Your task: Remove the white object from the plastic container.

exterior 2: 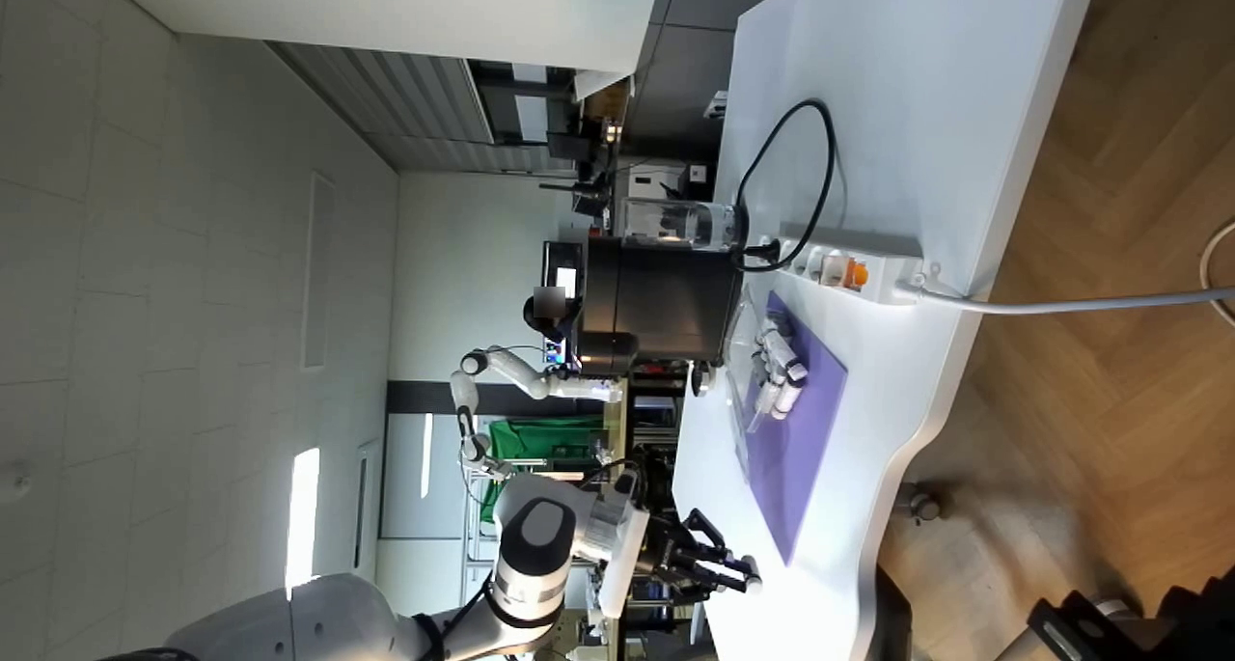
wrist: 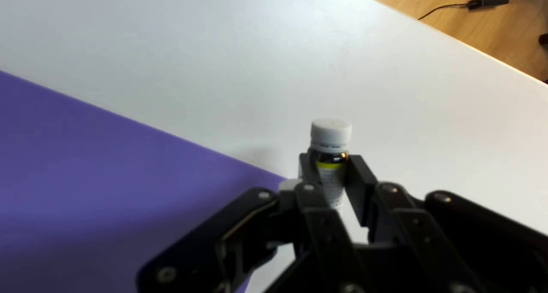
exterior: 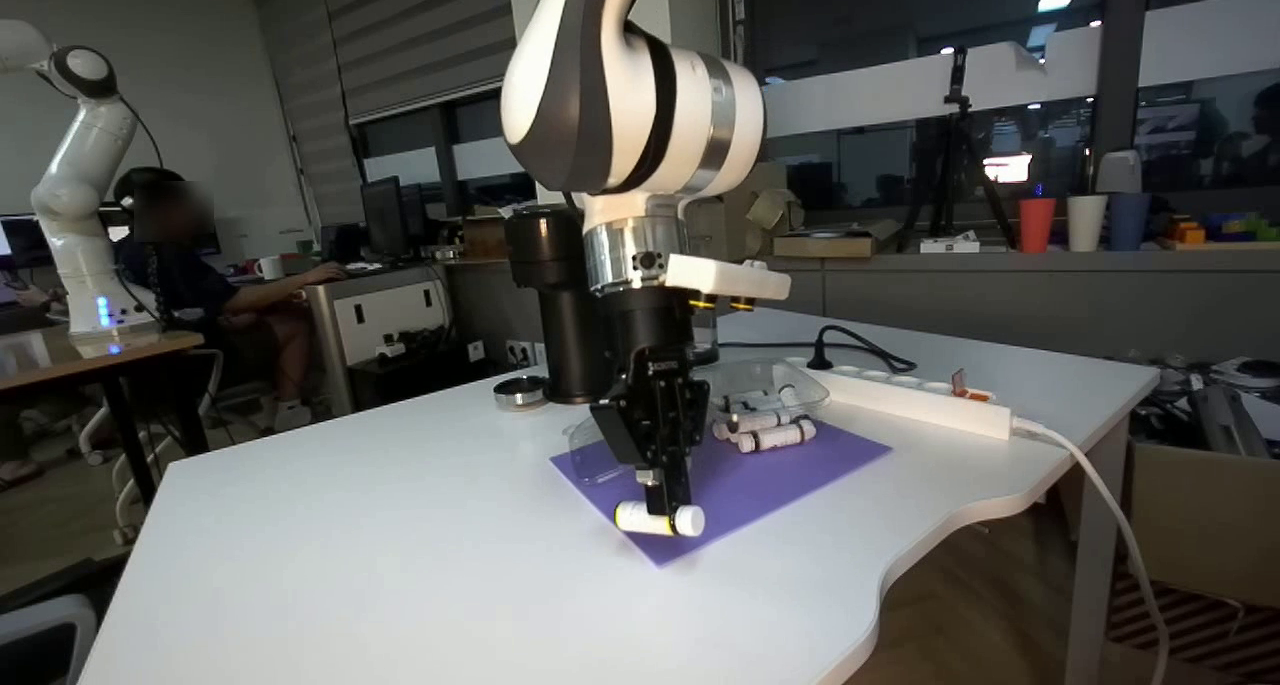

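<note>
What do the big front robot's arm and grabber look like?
The arm is rounded and mostly white, with black bands and a shiny silver collar. A white bar sticks out above the gripper, which is mostly black and jointed, with flat fingers and pale lettering too small to read.

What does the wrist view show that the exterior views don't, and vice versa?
Only the wrist view: a black cable block on the floor.
Only the exterior views: the clear plastic container, other small bottles and the white power strip.
Shared: the gripper closed on the white-capped bottle, the purple sheet and the white table.
</note>
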Controlling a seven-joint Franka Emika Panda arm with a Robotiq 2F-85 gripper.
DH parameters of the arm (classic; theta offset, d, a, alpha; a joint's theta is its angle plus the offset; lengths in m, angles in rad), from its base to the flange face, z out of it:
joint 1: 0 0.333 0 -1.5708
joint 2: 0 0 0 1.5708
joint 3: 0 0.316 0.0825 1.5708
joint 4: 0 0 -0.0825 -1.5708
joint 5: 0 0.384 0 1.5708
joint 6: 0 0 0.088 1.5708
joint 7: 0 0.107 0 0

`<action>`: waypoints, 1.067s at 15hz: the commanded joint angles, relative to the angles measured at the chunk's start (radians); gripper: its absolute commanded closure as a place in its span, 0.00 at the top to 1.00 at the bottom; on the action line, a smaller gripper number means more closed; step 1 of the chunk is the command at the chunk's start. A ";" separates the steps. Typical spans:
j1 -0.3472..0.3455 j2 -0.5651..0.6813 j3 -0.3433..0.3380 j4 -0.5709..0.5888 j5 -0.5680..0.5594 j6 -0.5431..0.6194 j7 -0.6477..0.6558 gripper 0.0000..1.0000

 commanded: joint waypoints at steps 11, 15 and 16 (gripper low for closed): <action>0.039 0.108 -0.006 0.016 -0.020 0.369 0.193 0.06; 0.010 0.109 0.010 0.018 0.031 0.382 0.247 0.06; 0.007 0.111 0.010 0.020 0.043 0.386 0.257 0.06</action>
